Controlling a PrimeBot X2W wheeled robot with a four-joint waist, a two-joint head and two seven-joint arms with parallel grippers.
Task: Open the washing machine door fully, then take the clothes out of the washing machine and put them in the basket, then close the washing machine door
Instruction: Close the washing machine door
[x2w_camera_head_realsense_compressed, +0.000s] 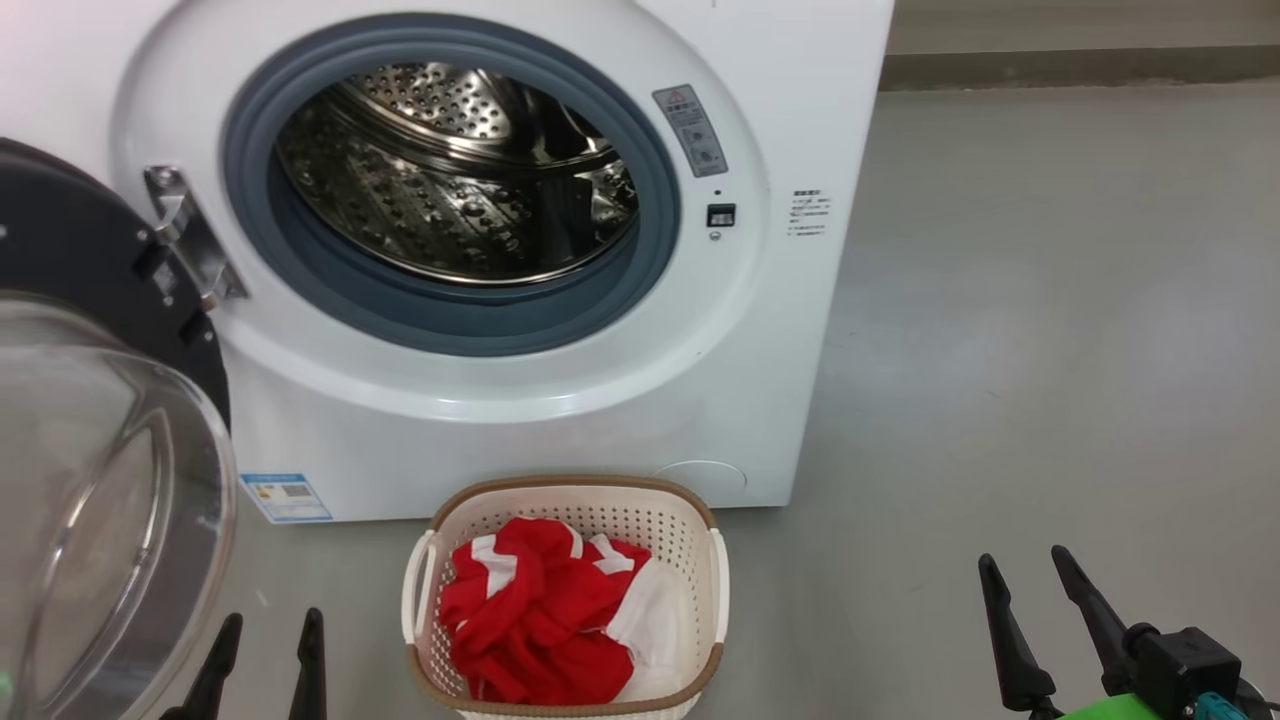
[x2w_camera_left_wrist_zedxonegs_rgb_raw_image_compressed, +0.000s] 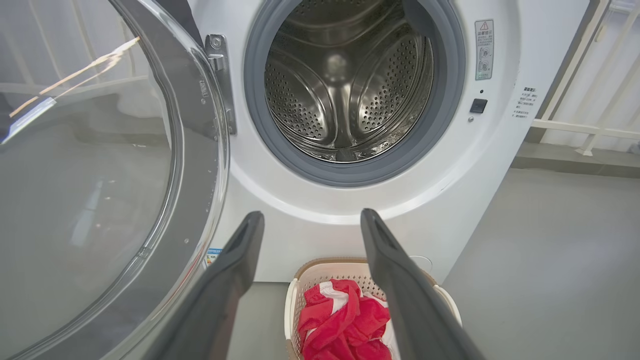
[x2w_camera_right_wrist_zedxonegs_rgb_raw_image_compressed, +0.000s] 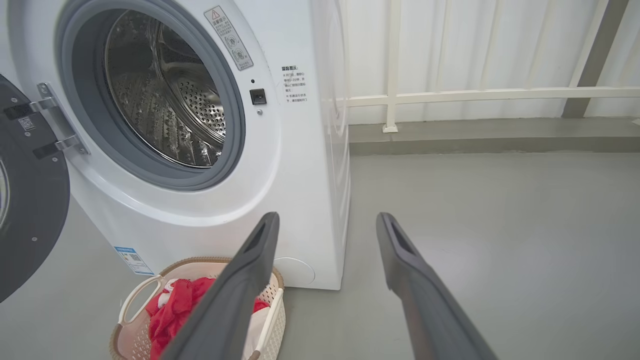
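- Both the left gripper (x2w_camera_head_realsense_compressed: 275, 616) and right gripper (x2w_camera_head_realsense_compressed: 1022, 556) hung with jaws spread, grasping nothing.
- Red clothes (x2w_camera_head_realsense_compressed: 540, 620) lay in the basket (x2w_camera_head_realsense_compressed: 660, 530) before the washing machine (x2w_camera_head_realsense_compressed: 600, 420).
- Leftward, the washing machine door (x2w_camera_head_realsense_compressed: 100, 450) stood open.

Before me the drum (x2w_camera_head_realsense_compressed: 450, 190) is shiny perforated steel in a matt rubber gasket (x2w_camera_head_realsense_compressed: 440, 325). The basket (x2w_camera_head_realsense_compressed: 690, 540) is perforated plastic, the clothes (x2w_camera_head_realsense_compressed: 540, 620) in it soft cloth.

Just a plain grey floor (x2w_camera_head_realsense_compressed: 1050, 350), with a white railing (x2w_camera_right_wrist_zedxonegs_rgb_raw_image_compressed: 475, 94) on a low grey kerb (x2w_camera_right_wrist_zedxonegs_rgb_raw_image_compressed: 475, 136) at the back.
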